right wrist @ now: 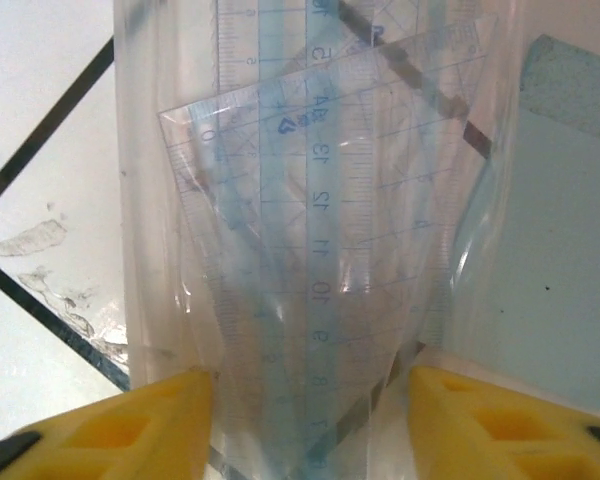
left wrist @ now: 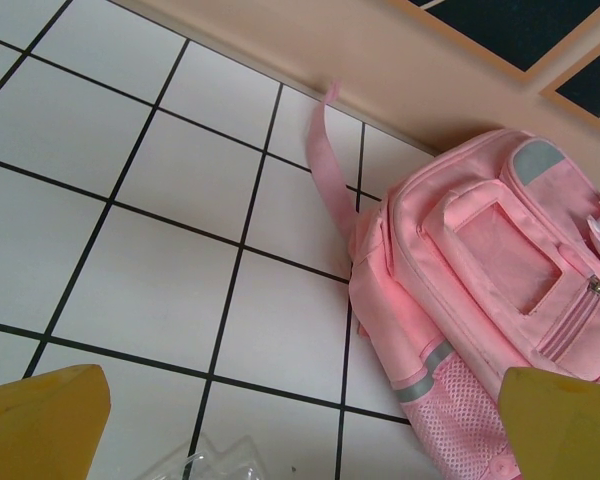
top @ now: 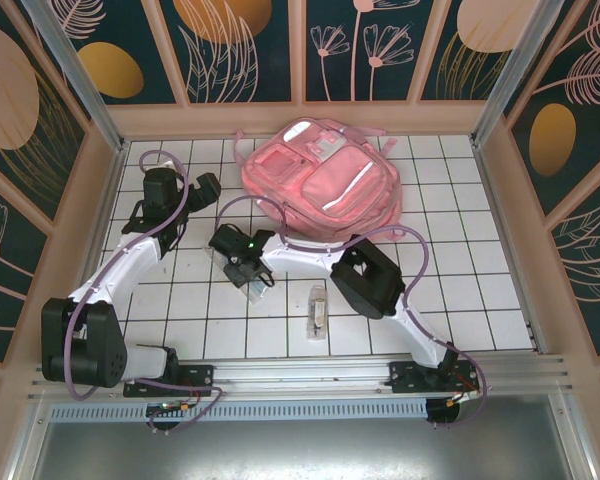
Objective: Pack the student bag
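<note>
Closest to the bases there's a small clear packet (top: pixel 317 310) lying on the tiled bench (top: pixel 460 290). Nothing is touching it, so no worries there.

The sketchy bit is just past it. The right end effector (right wrist: pixel 308 378) has its yellow fingers (right wrist: pixel 160 420) either side of a see-through pouch (right wrist: pixel 320 220) of rulers and set squares, jaws part-way apart. I honestly can't tell if they're biting the hard plastic inside or just loose film. If it's only film, my guess is the pouch slips or droops on the lift. The rulers could also slide around inside and tip the whole thing.

Further out, the left end effector (left wrist: pixel 300 385) is spread wide with nothing in it, hanging near the strap side of the student bag (top: pixel 320 185). The bag lies flat, front pockets up, against the back wall, just a small gap from the pouch. I can't see an open mouth on it, and nothing pins it down. Pushing a stiff, pointy pouch at it could just shove it along the tiles or snag a corner on a zip.
</note>
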Robot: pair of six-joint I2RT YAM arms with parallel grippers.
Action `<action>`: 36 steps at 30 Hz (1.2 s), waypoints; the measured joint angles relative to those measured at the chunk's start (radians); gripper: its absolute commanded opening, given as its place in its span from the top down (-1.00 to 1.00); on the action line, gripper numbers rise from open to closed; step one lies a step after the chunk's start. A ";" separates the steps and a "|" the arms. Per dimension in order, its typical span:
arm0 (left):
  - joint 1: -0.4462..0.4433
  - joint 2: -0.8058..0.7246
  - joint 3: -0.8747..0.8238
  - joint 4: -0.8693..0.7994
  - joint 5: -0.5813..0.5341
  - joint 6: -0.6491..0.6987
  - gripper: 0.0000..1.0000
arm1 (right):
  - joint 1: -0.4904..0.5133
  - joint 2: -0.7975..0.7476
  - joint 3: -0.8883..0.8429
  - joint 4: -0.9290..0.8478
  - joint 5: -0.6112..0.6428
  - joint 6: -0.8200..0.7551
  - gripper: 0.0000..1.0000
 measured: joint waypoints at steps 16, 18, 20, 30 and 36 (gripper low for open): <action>0.000 0.000 0.000 0.000 0.000 0.000 -0.98 | -0.051 -0.119 -0.098 0.051 -0.119 0.012 1.00; 0.000 0.000 0.000 0.000 0.000 0.000 -0.98 | -0.063 -0.136 -0.113 0.057 -0.138 0.021 1.00; 0.000 0.000 0.000 0.000 0.000 0.000 -0.97 | -0.072 -0.143 -0.118 0.062 -0.151 0.029 1.00; 0.000 0.000 0.000 0.000 0.005 0.000 -0.98 | -0.113 -0.233 -0.239 0.146 -0.294 0.072 1.00; 0.000 0.002 0.000 0.000 0.053 0.000 -0.85 | -0.238 -0.420 -0.386 0.275 -0.461 0.148 1.00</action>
